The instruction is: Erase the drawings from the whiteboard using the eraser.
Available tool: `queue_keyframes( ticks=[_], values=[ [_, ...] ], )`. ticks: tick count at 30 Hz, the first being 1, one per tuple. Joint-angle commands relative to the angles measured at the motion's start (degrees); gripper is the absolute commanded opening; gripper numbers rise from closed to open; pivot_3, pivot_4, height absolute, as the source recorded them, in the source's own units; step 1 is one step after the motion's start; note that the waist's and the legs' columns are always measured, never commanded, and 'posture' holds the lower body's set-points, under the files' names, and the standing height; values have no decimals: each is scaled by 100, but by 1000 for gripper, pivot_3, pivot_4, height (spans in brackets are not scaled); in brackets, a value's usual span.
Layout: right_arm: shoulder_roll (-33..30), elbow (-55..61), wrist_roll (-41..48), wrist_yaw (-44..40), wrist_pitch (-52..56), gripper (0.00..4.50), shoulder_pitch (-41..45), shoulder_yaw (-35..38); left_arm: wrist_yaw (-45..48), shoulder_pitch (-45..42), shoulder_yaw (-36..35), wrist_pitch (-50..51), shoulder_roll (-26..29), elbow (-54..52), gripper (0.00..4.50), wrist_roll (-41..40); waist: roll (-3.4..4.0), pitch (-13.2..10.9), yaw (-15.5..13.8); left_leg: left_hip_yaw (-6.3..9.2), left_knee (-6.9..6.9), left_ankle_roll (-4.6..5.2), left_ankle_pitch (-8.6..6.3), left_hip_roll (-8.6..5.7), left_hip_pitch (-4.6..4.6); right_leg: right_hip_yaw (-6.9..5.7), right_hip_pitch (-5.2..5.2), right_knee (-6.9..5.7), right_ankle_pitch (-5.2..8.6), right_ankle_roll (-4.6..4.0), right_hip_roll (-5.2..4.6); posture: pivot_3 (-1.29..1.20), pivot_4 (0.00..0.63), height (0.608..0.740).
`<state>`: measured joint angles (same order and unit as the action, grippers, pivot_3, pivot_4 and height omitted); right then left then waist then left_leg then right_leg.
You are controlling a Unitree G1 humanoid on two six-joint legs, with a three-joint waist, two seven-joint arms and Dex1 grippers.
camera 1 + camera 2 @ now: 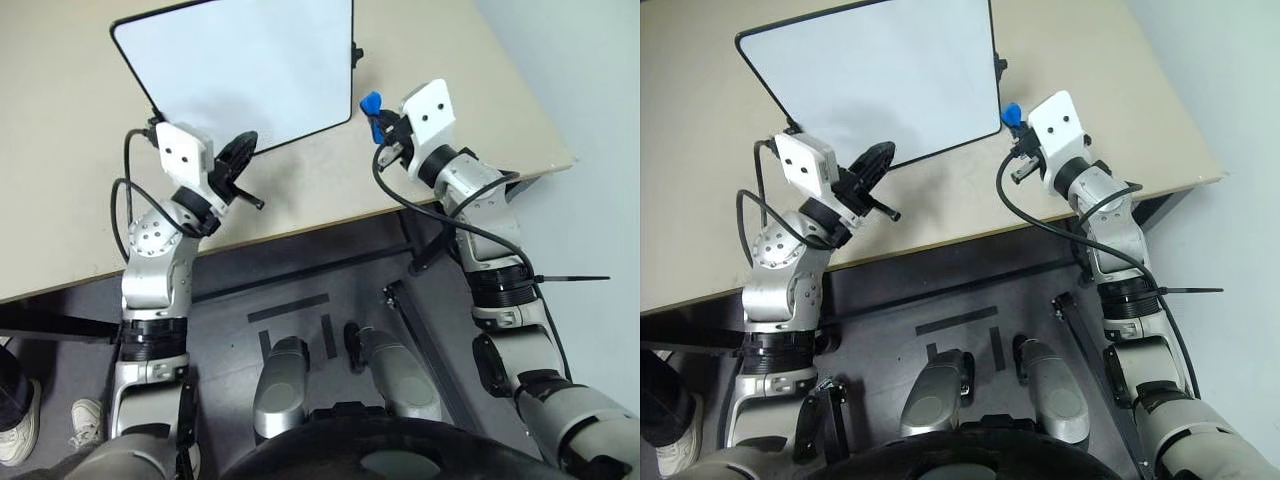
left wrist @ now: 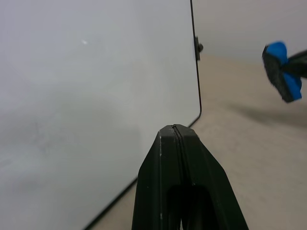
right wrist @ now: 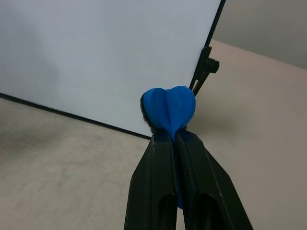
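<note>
Between right jaws, eraser [image 3: 169, 109]

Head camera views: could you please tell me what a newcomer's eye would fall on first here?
The bright blue eraser stands out, pinched in the shut right gripper just off the whiteboard's right edge, above the beige table. Next comes the large whiteboard itself, propped up with no marks visible on its white surface. The left gripper, shut and empty, hangs over the board's near edge.
</note>
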<state>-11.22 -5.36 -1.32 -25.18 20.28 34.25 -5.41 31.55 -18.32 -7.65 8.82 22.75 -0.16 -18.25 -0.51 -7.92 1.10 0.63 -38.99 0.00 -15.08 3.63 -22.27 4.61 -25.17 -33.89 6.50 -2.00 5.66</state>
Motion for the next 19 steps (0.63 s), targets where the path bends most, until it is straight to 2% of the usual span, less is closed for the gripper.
queue_keyframes(
  ticks=[1,4,5,7,14,19],
  values=[
    [-31,190,-19,62,190,15,58,-66,120,-258,111,-150,-41,185,0,58,0,0,-16,0,0,-1,-2,0,-2,0,-1,0,-3,11,-1,0,150,740],
    [-25,262,2,-8,434,15,-5,-173,151,-322,130,-192,-53,250,0,58,0,0,-22,-1,4,-1,-9,0,-3,0,-4,0,-9,32,-1,0,150,740],
    [-35,286,9,-66,523,566,-36,-247,149,-310,135,-187,-46,217,0,53,0,0,-21,-1,5,-2,-11,0,-3,0,-7,-1,-9,33,-1,0,150,740],
    [-58,312,14,-100,588,1101,-68,-318,146,-253,133,-176,-40,148,0,39,0,0,-22,-1,13,-2,-12,0,-3,0,-13,-1,-6,30,-1,0,150,740],
    [-109,376,-2,38,652,3549,21,-231,105,-129,55,-223,-1,146,0,39,0,0,-22,-2,21,-2,-13,0,-3,-1,-19,-1,0,29,0,0,150,740],
    [-202,580,91,-1,678,3549,24,-124,77,-136,97,-280,-51,174,0,43,0,0,-24,-1,20,-1,-13,0,-3,0,-17,-2,-5,31,0,0,150,740]
  ],
)
